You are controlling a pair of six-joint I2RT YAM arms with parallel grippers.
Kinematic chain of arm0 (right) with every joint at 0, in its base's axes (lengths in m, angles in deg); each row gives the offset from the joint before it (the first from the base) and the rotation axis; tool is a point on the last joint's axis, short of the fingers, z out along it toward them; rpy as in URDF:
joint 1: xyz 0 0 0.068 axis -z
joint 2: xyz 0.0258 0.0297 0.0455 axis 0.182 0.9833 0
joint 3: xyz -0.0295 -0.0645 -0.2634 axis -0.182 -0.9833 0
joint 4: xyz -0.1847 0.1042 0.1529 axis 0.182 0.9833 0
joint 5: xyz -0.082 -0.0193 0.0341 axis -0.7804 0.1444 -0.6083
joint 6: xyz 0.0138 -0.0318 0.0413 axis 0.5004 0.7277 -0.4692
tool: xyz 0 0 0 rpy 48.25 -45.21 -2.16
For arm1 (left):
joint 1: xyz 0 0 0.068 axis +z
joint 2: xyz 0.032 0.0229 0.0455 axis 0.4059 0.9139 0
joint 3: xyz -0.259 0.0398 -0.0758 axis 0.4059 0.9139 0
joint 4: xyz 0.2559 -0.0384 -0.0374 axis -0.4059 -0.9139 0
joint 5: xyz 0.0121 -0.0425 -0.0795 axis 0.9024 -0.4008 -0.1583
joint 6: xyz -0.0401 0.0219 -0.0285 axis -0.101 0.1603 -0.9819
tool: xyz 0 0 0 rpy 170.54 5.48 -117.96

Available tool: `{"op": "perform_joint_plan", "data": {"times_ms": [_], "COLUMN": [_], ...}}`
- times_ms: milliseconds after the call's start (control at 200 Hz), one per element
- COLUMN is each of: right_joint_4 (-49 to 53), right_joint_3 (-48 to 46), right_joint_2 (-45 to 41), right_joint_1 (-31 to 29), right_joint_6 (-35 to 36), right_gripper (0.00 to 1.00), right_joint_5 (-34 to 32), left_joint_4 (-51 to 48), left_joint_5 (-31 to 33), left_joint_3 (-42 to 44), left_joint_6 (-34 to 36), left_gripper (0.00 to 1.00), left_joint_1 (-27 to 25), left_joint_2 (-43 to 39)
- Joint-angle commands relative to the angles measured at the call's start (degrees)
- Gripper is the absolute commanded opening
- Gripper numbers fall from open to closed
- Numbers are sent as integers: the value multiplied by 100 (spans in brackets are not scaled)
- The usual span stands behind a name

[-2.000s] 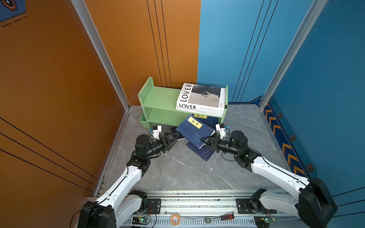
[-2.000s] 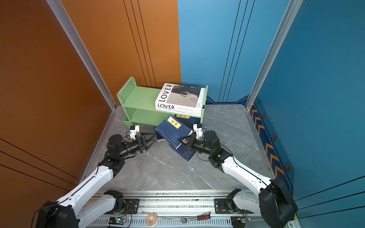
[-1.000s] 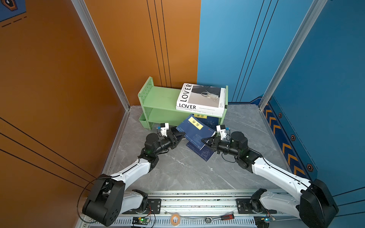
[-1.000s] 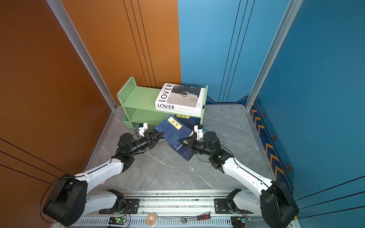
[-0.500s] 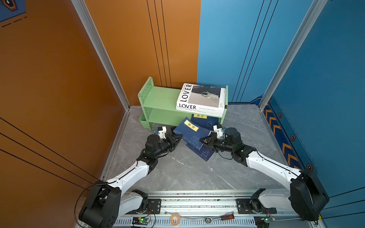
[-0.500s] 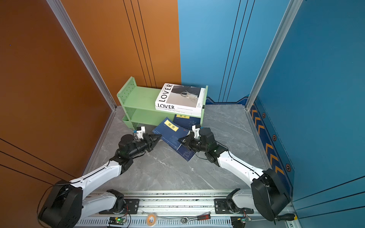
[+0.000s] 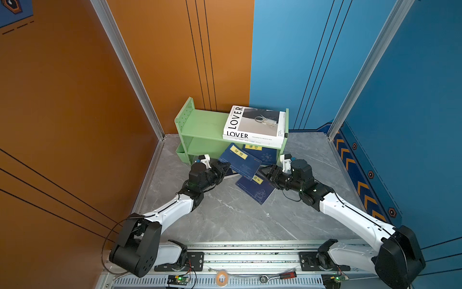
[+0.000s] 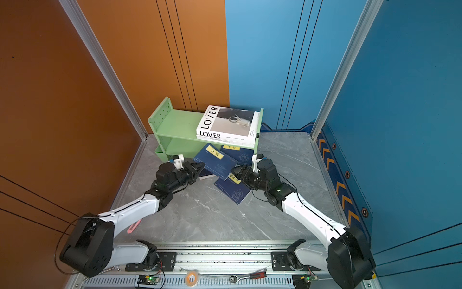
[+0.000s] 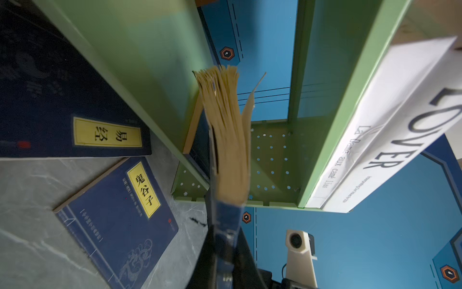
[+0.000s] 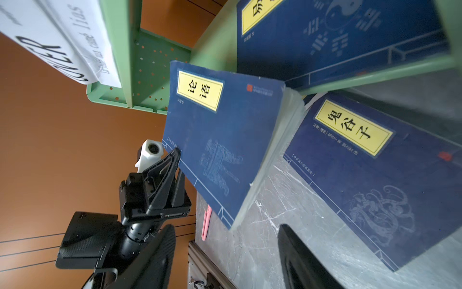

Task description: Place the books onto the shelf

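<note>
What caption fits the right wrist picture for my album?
Left gripper pinches a tilted navy book with yellow label near the light green shelf; another navy book lies flat.

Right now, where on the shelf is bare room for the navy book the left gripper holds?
Free: shelf top tier beside the LOVER book; lower tier beside the shelved navy book. Crowded: floor in front, with the held navy book, floor navy book, left gripper, right gripper.
</note>
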Motion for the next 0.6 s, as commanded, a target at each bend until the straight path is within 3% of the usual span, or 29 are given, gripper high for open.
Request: {"op": "perform_joint_plan", "data": {"times_ms": [0, 150, 345, 596], "right_joint_4": [528, 1033, 1465, 1700], "right_joint_3": [-82, -204, -442, -628], "right_joint_2": [-462, -1139, -1883, -2316], "right_joint_1": [24, 33, 201, 367], "right_joint_6": [272, 442, 450, 375], "right_gripper": [73, 83, 86, 87], "right_joint_5": [-439, -896, -1234, -1380], "left_joint_4": [1215, 2135, 3818, 3715], "left_joint_5": [247, 137, 15, 145], "left_joint_3": [-235, -411, -616, -1078], "left_joint_6": [-330, -830, -1711, -1536], "left_gripper": [0, 0, 0, 0], "left_joint_1": [23, 20, -34, -209], "left_joint_2": [326, 906, 1837, 2338]}}
